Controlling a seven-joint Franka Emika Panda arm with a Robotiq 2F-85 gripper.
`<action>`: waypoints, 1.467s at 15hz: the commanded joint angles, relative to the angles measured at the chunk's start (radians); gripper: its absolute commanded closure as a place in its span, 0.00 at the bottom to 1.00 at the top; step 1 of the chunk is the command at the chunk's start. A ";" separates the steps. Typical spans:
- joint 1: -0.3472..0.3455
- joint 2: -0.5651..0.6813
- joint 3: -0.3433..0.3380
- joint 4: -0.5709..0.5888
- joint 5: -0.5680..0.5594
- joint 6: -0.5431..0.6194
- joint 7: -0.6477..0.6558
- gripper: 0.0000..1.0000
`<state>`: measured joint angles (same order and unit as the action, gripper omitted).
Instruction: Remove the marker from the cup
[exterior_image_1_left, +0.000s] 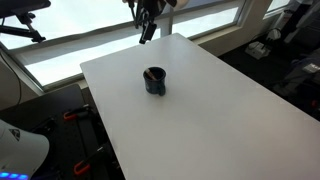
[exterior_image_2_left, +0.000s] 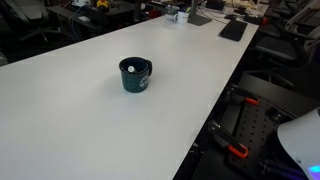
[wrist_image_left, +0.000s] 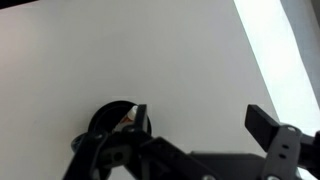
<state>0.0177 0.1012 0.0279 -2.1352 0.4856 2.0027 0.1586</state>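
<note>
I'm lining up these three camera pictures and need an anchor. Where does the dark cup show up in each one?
In an exterior view: the cup sits just left of centre, mid-table.
In an exterior view: the cup sits left of centre, in the upper half.
Wrist view: the cup is at the lower left, partly hidden.
Shared landmark: the white table under the cup, seen in all three views.
</note>
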 joint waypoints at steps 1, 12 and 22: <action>-0.011 0.037 -0.005 0.035 0.019 -0.034 -0.002 0.00; -0.018 0.051 -0.004 0.023 0.000 -0.030 0.002 0.00; -0.056 0.101 -0.016 0.103 0.029 -0.181 -0.055 0.00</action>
<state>-0.0169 0.1663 0.0272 -2.0923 0.4857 1.9130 0.1545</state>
